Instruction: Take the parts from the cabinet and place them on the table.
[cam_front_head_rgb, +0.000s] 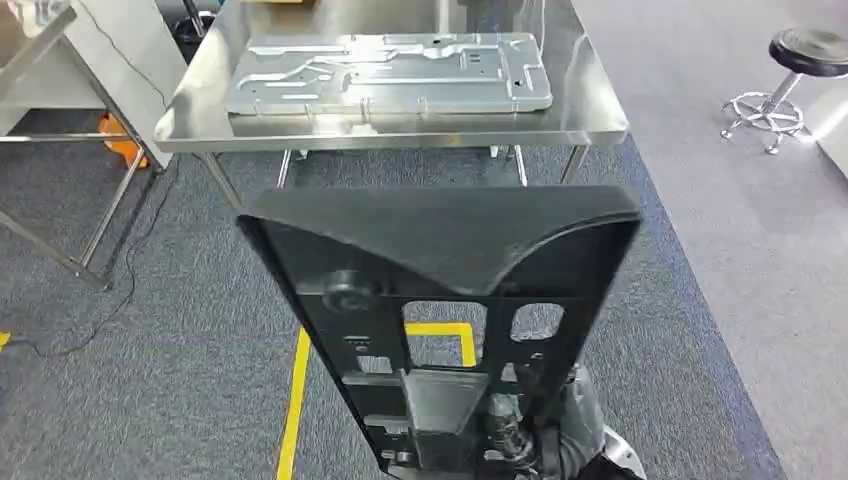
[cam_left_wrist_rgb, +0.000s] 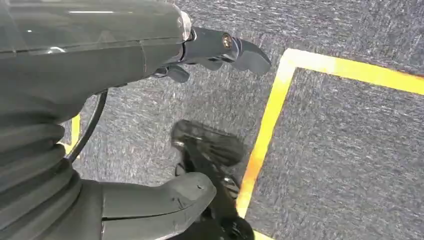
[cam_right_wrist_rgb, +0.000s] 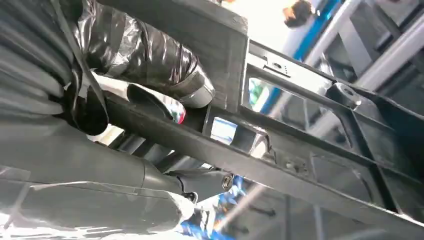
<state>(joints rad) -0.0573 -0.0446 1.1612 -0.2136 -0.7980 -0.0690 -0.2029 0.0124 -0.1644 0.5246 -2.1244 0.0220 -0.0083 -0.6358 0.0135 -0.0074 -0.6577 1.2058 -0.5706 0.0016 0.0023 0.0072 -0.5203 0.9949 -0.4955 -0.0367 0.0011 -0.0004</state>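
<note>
One right hand (cam_right_wrist_rgb: 165, 85) grips the black part (cam_front_head_rgb: 440, 300); left hand (cam_left_wrist_rgb: 200, 50) hangs loosely spread, holding nothing.

The right robot hand (cam_right_wrist_rgb: 165, 120) grips the edge of a black plastic panel (cam_right_wrist_rgb: 320, 150), thumb on one face, fingers (cam_right_wrist_rgb: 205, 181) on the other.
</note>
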